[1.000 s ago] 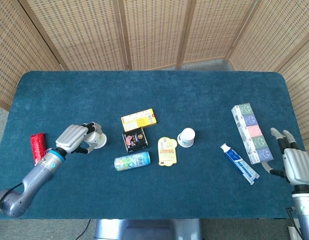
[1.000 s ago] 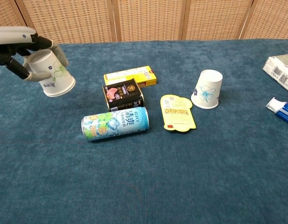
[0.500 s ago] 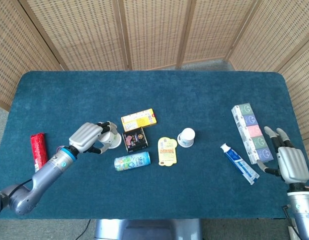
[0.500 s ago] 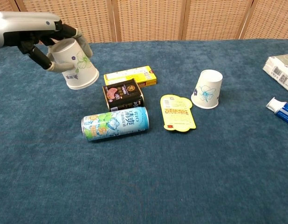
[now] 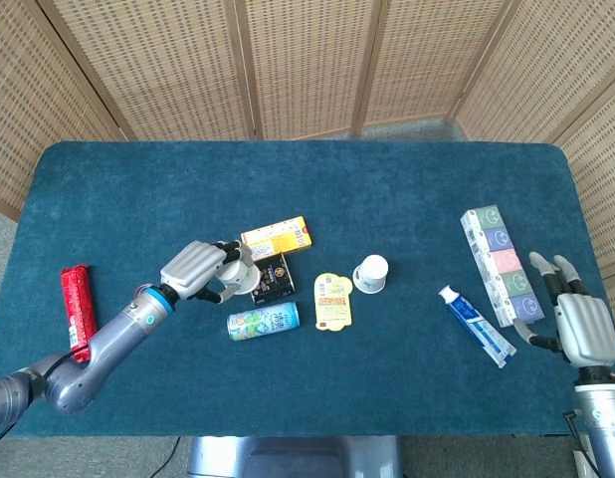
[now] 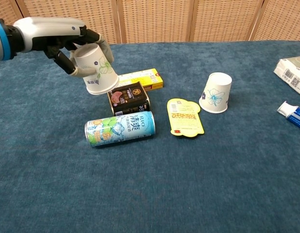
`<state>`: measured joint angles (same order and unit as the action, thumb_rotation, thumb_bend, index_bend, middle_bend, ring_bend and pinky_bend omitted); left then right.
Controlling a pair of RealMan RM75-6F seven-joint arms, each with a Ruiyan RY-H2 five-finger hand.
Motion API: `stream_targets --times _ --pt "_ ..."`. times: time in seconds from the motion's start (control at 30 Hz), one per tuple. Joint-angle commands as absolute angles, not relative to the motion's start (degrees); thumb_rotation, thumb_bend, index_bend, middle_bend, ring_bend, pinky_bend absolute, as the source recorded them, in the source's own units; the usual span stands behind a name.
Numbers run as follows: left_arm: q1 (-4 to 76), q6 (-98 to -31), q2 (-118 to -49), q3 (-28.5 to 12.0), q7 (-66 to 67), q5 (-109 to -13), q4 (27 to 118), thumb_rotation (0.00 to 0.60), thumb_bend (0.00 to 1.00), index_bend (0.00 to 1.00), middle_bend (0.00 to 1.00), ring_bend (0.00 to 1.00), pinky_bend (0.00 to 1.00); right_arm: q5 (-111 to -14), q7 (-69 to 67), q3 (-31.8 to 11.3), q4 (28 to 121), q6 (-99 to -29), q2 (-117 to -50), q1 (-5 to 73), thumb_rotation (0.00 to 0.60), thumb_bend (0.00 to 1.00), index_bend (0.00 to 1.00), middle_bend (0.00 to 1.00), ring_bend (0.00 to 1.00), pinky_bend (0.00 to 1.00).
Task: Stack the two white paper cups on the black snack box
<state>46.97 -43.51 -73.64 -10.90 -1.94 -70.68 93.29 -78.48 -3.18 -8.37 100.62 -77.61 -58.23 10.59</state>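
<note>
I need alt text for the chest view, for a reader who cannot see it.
The left hand holds a white paper cup, upside down and tilted, just above the black snack box on a blue table. A second white cup stands upside down further right, past a yellow packet; a can lies in front.

**Only the can gives up a word**

On the drink can (image 6: 120, 128), lying on its side just in front of the black snack box (image 6: 128, 98), "RIO" reads along the label. Print on the snack box, the yellow packet (image 6: 185, 117) to its right and the other packs is too small to read.
</note>
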Motion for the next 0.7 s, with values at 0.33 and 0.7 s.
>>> stream_targets --times 0.33,0.7 --pt "51.0 -41.0 -78.8 -11.8 -1.5 -69.0 88.6 0.600 0.48 0.35 0.26 0.33 0.63 -79.5 -3.4 -7.9 101.6 -79.4 -57.1 9.4 0.600 0.28 0.00 0.18 0.00 0.32" --pt "54.3 -38.8 -83.4 -12.1 -1.0 -67.8 84.2 0.600 0.48 0.35 0.26 0.33 0.63 -79.3 -4.4 -7.9 101.6 -80.4 -56.3 8.6 0.600 0.28 0.00 0.18 0.00 0.32"
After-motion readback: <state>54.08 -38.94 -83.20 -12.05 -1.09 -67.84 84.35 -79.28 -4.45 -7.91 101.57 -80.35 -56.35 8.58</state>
